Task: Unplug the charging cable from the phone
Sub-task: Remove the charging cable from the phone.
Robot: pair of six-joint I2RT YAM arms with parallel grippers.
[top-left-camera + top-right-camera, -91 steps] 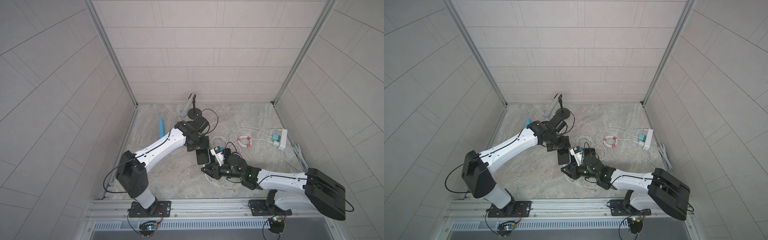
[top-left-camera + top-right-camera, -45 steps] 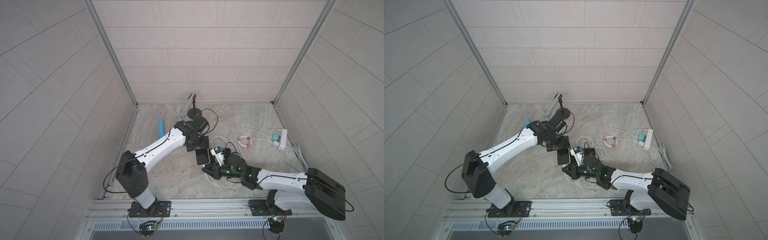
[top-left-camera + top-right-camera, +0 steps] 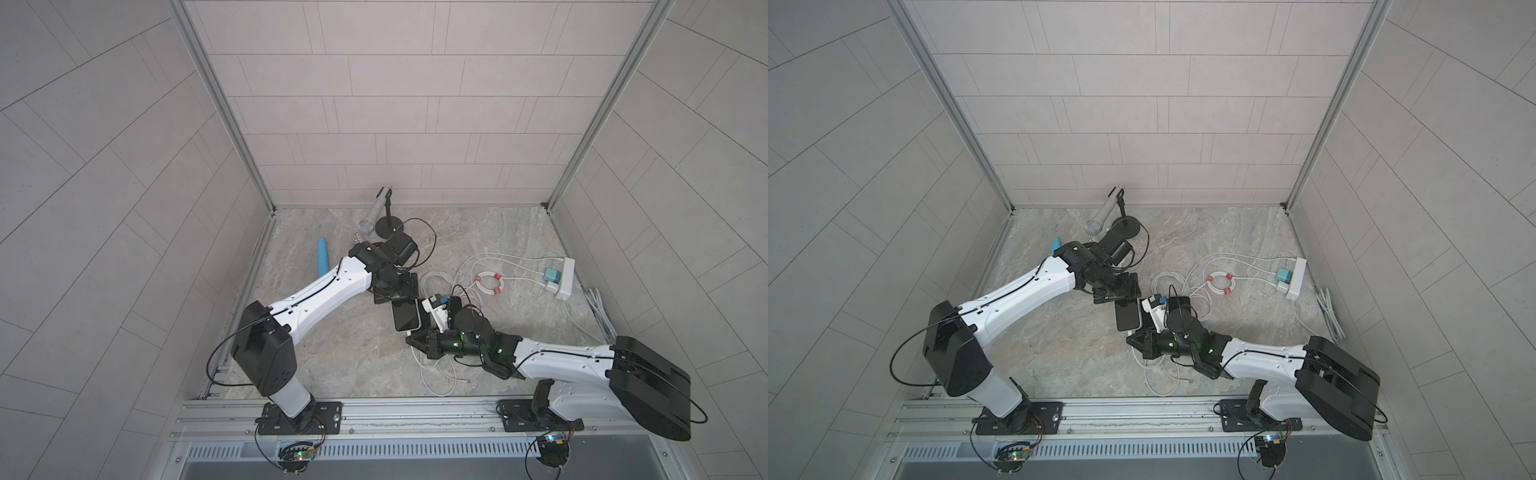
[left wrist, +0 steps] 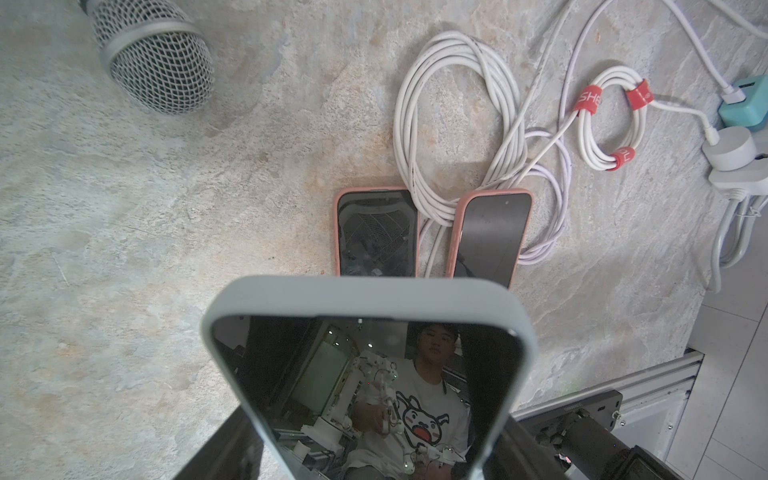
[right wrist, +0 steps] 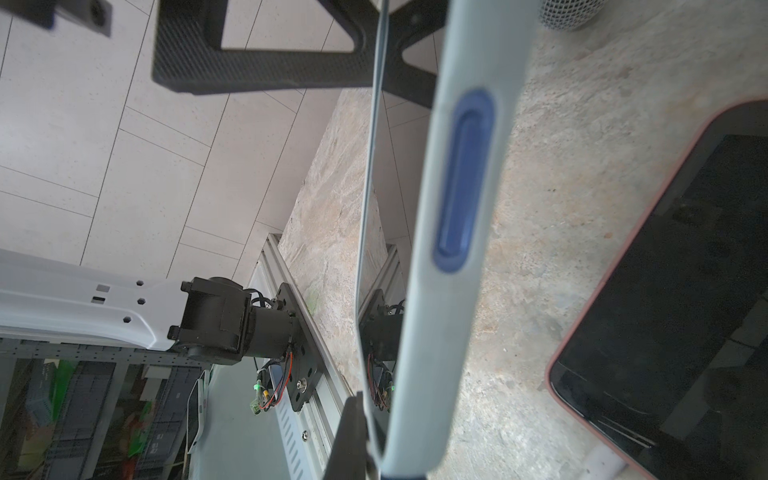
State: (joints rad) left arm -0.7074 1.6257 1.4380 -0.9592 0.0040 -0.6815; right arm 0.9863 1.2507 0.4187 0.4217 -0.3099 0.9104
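The phone [image 3: 405, 314] [image 3: 1127, 314] has a dark screen and a pale grey case and sits near the table's middle. My left gripper [image 3: 395, 293] [image 4: 374, 457] is shut on the phone's [image 4: 365, 374] two long sides at its far end. My right gripper [image 3: 417, 341] [image 3: 1138, 341] [image 5: 374, 465] is shut at the phone's near end, where the white charging cable [image 3: 428, 376] comes out. The plug itself is hidden by the fingers. The right wrist view shows the phone [image 5: 457, 187] edge-on, running into the jaws.
Two pink-cased phones [image 4: 376, 232] [image 4: 490, 237] lie beyond the held one, by a white cable coil [image 4: 457, 112]. A microphone [image 3: 374, 212] on a stand and a blue tube [image 3: 322, 257] stand at the back left. A power strip [image 3: 565, 278] with chargers is at the right.
The right gripper's jaws have closed at the phone's near end. Neither arm has shifted noticeably, and the left gripper keeps its hold.
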